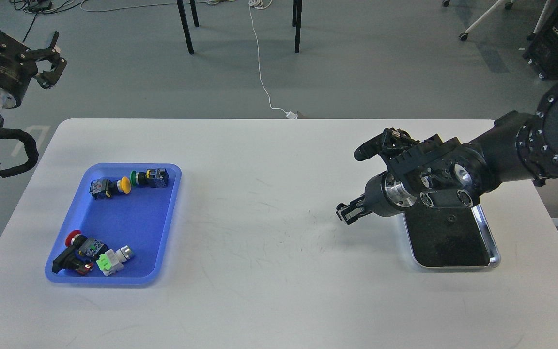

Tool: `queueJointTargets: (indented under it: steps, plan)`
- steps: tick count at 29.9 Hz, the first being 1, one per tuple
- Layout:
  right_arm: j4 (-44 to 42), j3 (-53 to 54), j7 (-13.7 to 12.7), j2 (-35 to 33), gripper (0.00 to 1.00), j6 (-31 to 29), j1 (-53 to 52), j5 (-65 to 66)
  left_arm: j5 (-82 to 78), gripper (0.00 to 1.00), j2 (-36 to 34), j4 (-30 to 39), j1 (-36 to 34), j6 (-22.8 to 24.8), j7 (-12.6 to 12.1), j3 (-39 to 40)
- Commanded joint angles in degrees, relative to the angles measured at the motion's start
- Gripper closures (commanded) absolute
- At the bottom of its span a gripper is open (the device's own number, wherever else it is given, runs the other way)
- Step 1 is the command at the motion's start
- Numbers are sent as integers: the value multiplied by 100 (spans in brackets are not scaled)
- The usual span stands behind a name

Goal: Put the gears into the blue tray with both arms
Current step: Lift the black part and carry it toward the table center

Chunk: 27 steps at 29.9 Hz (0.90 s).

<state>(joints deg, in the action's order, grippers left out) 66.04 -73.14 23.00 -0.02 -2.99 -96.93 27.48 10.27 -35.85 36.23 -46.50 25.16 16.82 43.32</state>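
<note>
So far: no gear is being seen in the blue tray (160, 245); only push-button switches (129, 183) are lying there.
Gear (451, 219): a faint round spot is being made out on the steel tray (493, 245); unsure.
Left gripper (49, 60): being held spread, empty, off-table.
Right gripper (347, 213): jaws too small, cannot tell.
Hidden: steel tray top is being covered by the arm.

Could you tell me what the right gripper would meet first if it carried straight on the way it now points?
The right gripper is over the bare white table. Its height and downward tilt are unclear, so I can't tell whether it would touch the tabletop before the rectangular blue plastic tray far left.
</note>
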Motion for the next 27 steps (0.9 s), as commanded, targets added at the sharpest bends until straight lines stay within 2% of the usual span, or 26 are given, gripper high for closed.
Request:
queueJointTargets:
  steps: [1,7,11,18,27]
  plan:
    - [-21,89,38,2,82,-8,25,-181,-7,2,-45,-2,18,32,5,1]
    - [-21,98,222,2,82,18,122,-225,2,2,-53,-2,53,41,5,1]
    - [-12,142,494,2,82,255,253,-234,2,2,-53,-2,71,41,5,1]
    - [-39,397,500,2,82,685,561,-234,-7,2,-45,-2,71,41,-4,1]
    - [-495,599,500,2,82,774,1132,-234,-16,2,-27,-2,79,33,-21,-26]
